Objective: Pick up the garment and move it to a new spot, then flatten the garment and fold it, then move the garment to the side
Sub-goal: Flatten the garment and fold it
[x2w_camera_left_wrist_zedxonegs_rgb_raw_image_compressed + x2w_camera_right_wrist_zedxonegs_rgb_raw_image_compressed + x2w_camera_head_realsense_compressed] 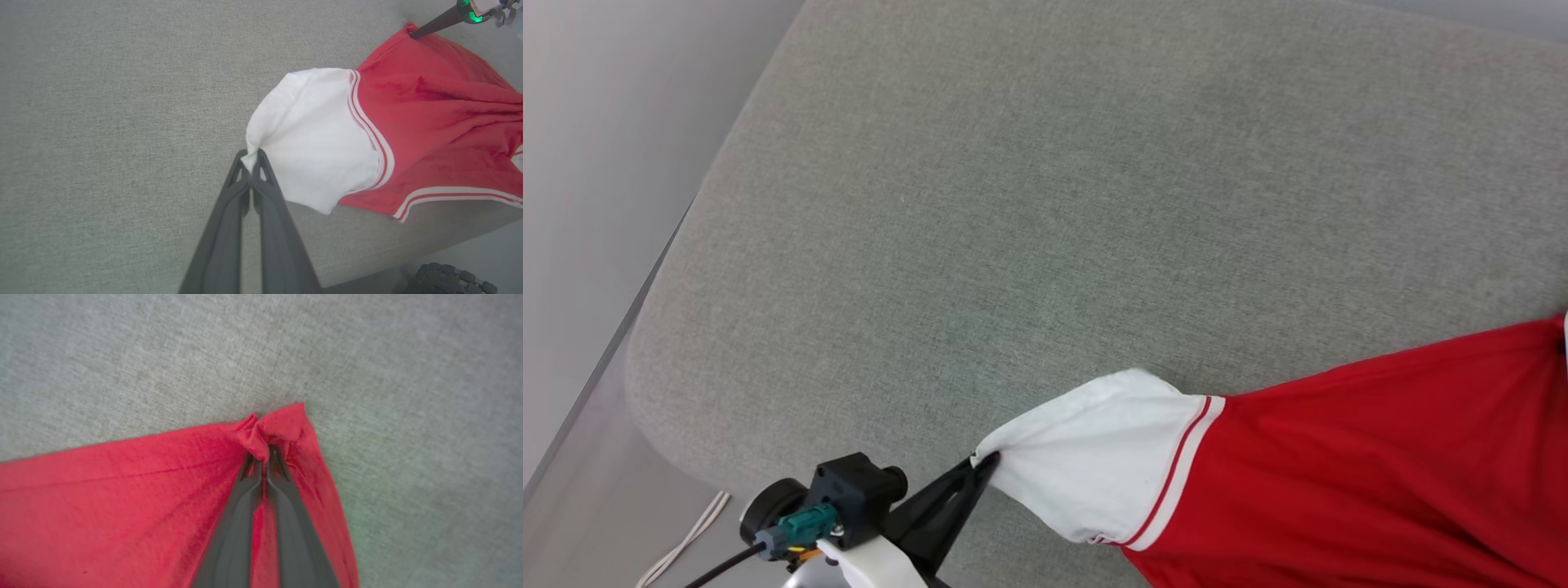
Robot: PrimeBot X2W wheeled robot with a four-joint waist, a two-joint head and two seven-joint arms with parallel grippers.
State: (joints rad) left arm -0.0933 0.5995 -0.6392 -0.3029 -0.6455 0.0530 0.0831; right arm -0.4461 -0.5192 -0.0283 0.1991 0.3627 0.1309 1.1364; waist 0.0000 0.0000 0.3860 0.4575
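**Item 1: garment** [1356, 457]. Red jersey shirt with a white short sleeve [1094, 461] and striped trim at the armhole. It lies on the grey upholstered surface [1013, 204], toward 4 o'clock in the head view. It is drawn out between two grip points, with the sleeve end at 9 o'clock of the cloth. No lettering is legible.

**Item 2: left gripper** [985, 462]. At 7 o'clock in the head view. Its jaws are pressed together, pinching the outer edge of the white sleeve. In the left wrist view [251, 157] the cloth bunches at the tips.

**Item 3: right gripper** [265, 452]. Its jaws are closed on a puckered red corner of the garment [122, 498]. In the left wrist view one dark finger [429, 27] meets the red cloth at 1 o'clock.

**Item 4: surroundings.** A white cable [686, 539] lies on the floor at 7 o'clock in the head view. A dark treaded wheel [449, 279] sits at 5 o'clock in the left wrist view, below the surface's edge.
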